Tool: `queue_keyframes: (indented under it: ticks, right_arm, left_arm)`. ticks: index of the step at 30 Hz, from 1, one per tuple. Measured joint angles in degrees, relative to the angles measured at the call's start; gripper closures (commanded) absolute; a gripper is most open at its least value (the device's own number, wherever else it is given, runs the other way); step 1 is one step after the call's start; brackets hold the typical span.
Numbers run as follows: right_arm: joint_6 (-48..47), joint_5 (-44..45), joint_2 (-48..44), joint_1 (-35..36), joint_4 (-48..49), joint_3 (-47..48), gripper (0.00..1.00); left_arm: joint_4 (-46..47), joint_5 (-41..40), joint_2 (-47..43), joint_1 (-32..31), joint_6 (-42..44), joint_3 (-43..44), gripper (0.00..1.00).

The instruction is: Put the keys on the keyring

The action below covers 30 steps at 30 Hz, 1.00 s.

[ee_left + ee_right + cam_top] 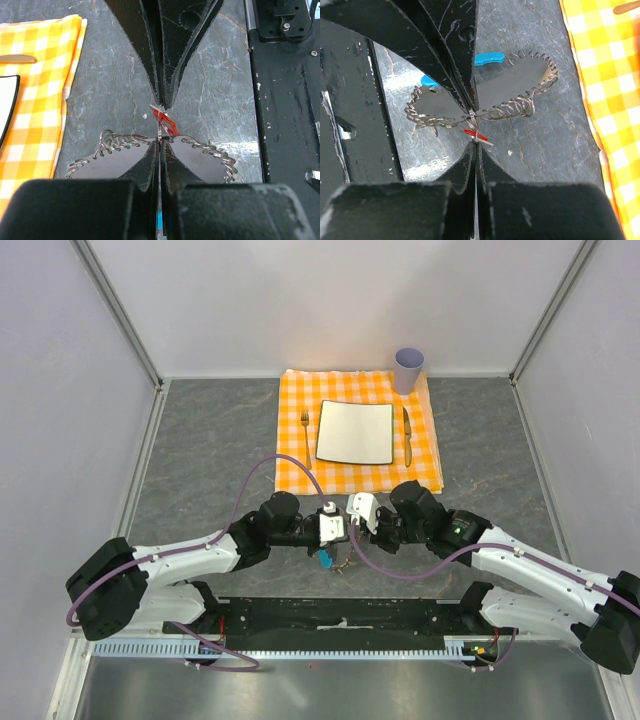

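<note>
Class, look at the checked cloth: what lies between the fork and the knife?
The white square plate lies between the fork and the knife, as the top view shows.

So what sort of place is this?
More likely a robot test booth: plain white panels enclose a grey table, a left arm and right arm are bolted at its near edge, and the checked cloth with plate, fork and cup looks staged.

Orange-and-white checked cloth [295,400]; white square plate [355,432]; red-headed metal key [166,124]; silvery coiled-wire keyring [515,106], curved blue tab [487,58]; grey marbled tabletop [210,440].
</note>
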Motion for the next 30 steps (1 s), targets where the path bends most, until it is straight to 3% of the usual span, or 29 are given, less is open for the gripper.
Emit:
queue_keyframes:
  ticks: [30]
  right_arm:
    - [-0.02,-1.66,0.2,0.11,0.07,0.0,1.0]
  left_arm:
    - [3.02,2.8,0.0,0.04,-3.32,-0.52,0.98]
